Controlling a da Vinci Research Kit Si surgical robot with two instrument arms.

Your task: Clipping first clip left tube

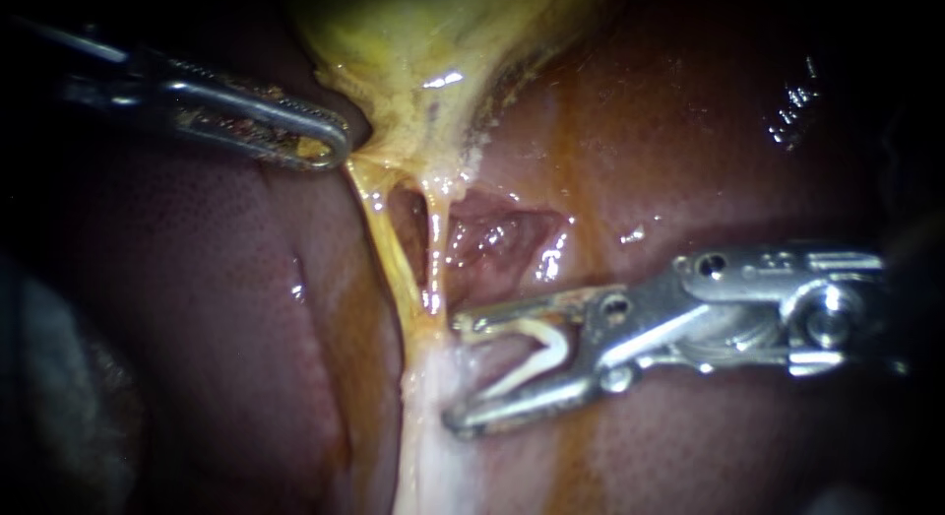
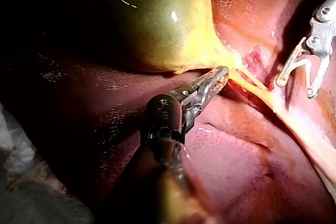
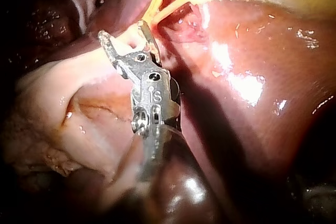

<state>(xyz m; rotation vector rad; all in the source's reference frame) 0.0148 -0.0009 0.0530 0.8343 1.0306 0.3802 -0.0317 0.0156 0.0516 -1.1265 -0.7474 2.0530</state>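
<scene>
My left instrument [image 1: 333, 146] comes in from the upper left with its jaws shut on the yellow neck of the gallbladder [image 1: 423, 32], holding it taut. Two thin yellow tubes run down from there: the left tube [image 1: 386, 241] and the right tube [image 1: 434, 251]. They join into a pale stalk [image 1: 428, 417]. My right instrument [image 1: 458, 372] comes in from the right, its jaws wide open with a white clip [image 1: 539, 355] seated between them. Its tips reach the stalk's right edge, just below the join, and neither tube lies between them. The left wrist view shows these jaws [image 2: 296, 81] apart from the tubes.
Dark red liver [image 1: 689, 131] surrounds the tubes, with a raw pink pocket [image 1: 497, 234] right of the right tube. The green gallbladder body [image 2: 157, 19] bulges beyond my left instrument [image 2: 223, 73]. In the right wrist view, pale tissue [image 3: 63, 108] lies beside my right instrument [image 3: 126, 35].
</scene>
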